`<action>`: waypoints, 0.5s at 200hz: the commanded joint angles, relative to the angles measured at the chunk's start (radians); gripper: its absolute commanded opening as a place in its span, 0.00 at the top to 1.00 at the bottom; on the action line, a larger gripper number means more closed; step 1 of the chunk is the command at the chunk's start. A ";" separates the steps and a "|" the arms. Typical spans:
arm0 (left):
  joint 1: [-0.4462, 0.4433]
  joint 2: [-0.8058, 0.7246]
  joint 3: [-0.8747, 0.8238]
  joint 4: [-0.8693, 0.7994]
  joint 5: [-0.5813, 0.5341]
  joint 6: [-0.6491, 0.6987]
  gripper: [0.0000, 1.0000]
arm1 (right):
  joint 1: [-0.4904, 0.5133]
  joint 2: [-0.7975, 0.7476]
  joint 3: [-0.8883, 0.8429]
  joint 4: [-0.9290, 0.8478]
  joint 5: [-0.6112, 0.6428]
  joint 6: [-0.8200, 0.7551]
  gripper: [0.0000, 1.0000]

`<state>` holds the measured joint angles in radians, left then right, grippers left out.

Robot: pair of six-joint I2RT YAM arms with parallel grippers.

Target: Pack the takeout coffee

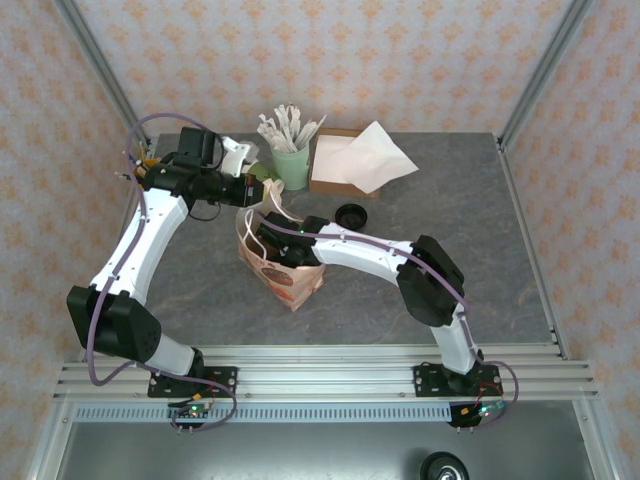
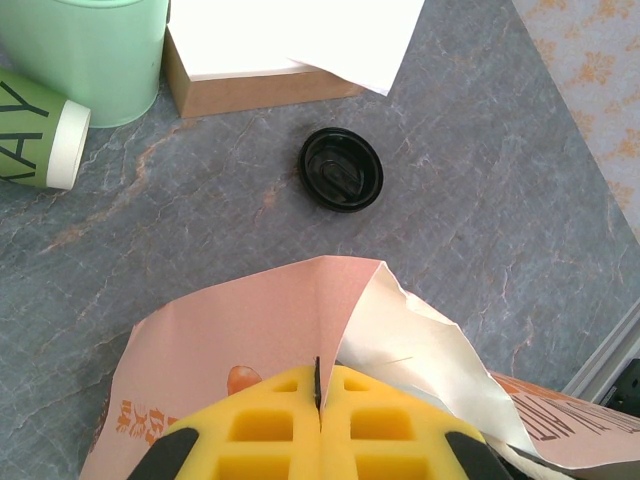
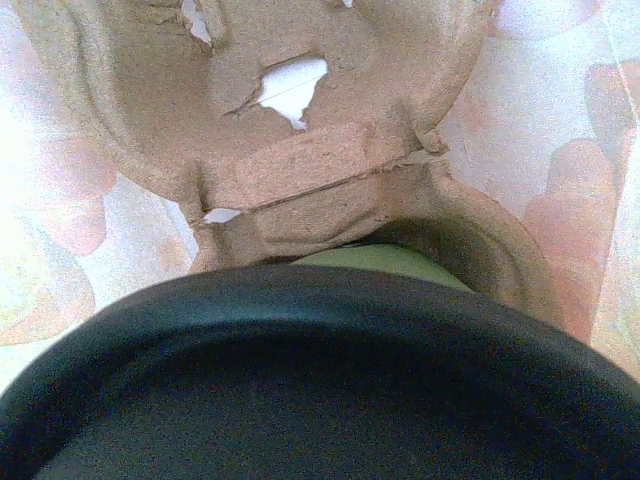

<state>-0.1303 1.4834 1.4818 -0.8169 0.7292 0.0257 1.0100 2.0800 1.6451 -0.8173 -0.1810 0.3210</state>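
Note:
The takeout coffee's round black lid (image 3: 320, 390) spreads across the lower part of the right wrist view, with a strip of its green cup wall (image 3: 390, 258) beyond it. The cup stands in a pocket of a brown pulp cup carrier (image 3: 300, 130) inside the pink printed paper bag (image 1: 283, 270). My right arm (image 1: 340, 245) reaches down into the bag's mouth, and its fingers are hidden by the lid. My left gripper (image 2: 322, 395) is shut on the bag's upper edge (image 2: 330, 300), holding it up at the bag's far left (image 1: 250, 192).
A loose black lid (image 2: 341, 169) lies on the grey table beyond the bag. A lidless dark green cup (image 2: 35, 130) lies on its side at the back left, next to the pale green cup of sticks (image 1: 291, 165) and a cardboard box of napkins (image 1: 345, 160).

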 commanded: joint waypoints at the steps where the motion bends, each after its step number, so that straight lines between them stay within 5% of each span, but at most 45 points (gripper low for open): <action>1: -0.001 -0.006 -0.017 -0.007 0.010 -0.002 1.00 | 0.043 0.351 -0.188 -0.241 -0.124 0.000 0.47; 100: -0.001 -0.001 -0.015 -0.007 0.010 0.000 1.00 | 0.043 0.362 -0.183 -0.244 -0.129 -0.003 0.47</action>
<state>-0.1303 1.4834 1.4818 -0.8173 0.7330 0.0257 1.0100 2.0815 1.6451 -0.8215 -0.1833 0.3206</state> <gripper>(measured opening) 0.045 0.821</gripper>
